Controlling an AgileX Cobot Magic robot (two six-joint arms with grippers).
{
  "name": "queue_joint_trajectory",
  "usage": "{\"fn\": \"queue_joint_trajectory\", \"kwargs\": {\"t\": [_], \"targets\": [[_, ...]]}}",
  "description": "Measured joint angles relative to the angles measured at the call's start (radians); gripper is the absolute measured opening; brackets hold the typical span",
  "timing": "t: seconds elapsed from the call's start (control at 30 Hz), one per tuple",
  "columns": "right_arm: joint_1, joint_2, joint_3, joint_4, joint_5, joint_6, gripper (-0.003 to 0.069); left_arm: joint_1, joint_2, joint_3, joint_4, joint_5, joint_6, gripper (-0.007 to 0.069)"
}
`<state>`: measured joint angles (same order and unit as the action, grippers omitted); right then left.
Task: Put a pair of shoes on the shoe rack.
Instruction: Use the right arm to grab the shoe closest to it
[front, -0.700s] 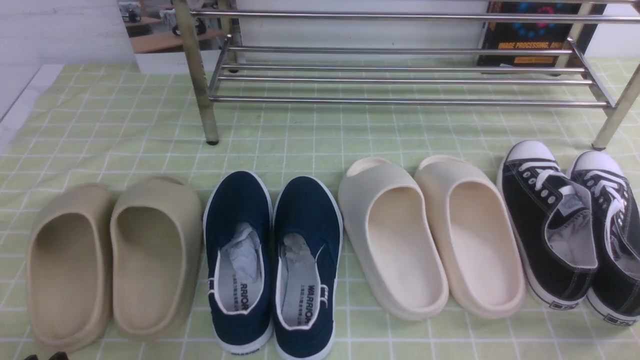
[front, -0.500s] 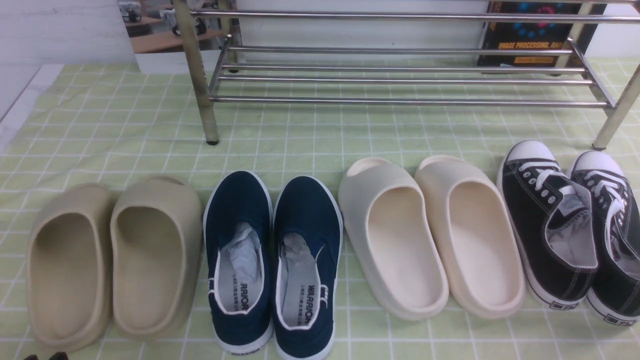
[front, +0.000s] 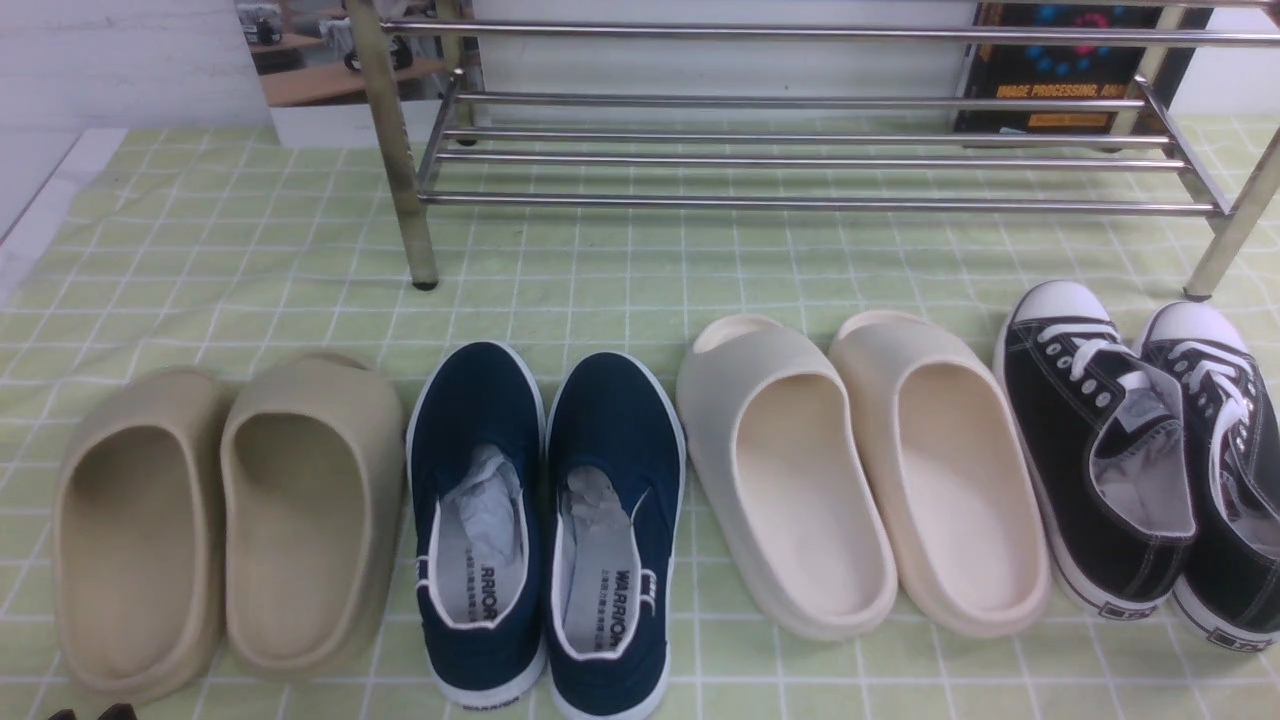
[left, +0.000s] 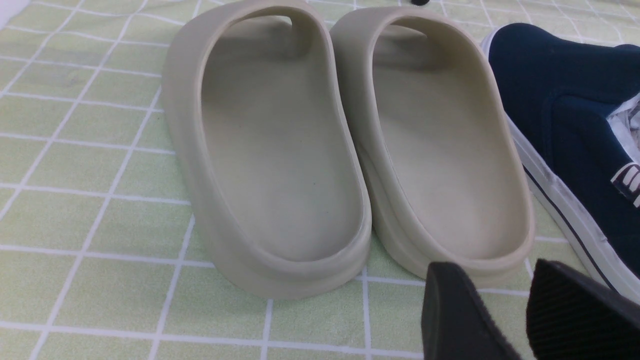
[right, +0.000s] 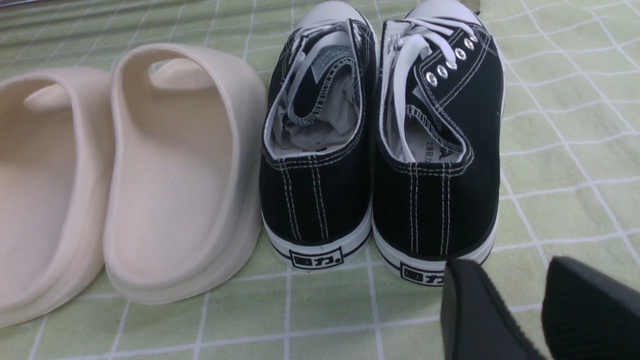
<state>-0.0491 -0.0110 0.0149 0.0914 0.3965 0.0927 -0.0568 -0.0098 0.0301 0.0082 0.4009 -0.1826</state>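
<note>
The pair of black canvas sneakers with white laces and toe caps stands side by side at the front right of the green checked cloth, one (front: 1080, 450) beside the other (front: 1235, 470). Their heels face my right gripper (right: 507, 270), which is open and empty just behind the right sneaker's heel (right: 440, 210); the left sneaker (right: 315, 200) is next to it. The chrome shoe rack (front: 800, 203) stands at the back with bare bars. My left gripper (left: 492, 272) is open and empty behind the tan slides' heels; its tips barely show in the front view (front: 90, 713).
In a row from the left lie tan foam slides (front: 230, 520), navy slip-ons (front: 545, 500) stuffed with paper and cream slides (front: 860, 470) touching the left sneaker. The rack's metal legs (front: 400, 180) stand on the cloth. A dark poster (front: 1060, 70) leans behind the rack.
</note>
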Motion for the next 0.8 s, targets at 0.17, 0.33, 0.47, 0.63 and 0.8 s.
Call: {"fn": "queue_joint_trajectory", "kwargs": {"t": [0.17,0.33,0.47,0.63,0.8], "targets": [[0.0,0.0,0.0,0.0,0.0,0.0,0.0246,0.0,0.0,0.0,0.0,0.0,0.0,0.0239],[0.0,0.0,0.0,0.0,0.0,0.0,0.0246,0.0,0.0,0.0,0.0,0.0,0.0,0.0239],[0.0,0.0,0.0,0.0,0.0,0.0,0.0246,0.0,0.0,0.0,0.0,0.0,0.0,0.0239],[0.0,0.0,0.0,0.0,0.0,0.0,0.0246,0.0,0.0,0.0,0.0,0.0,0.0,0.0239],[0.0,0.0,0.004,-0.006,-0.039,0.0,0.0246,0.0,0.0,0.0,0.0,0.0,0.0,0.0239]]}}
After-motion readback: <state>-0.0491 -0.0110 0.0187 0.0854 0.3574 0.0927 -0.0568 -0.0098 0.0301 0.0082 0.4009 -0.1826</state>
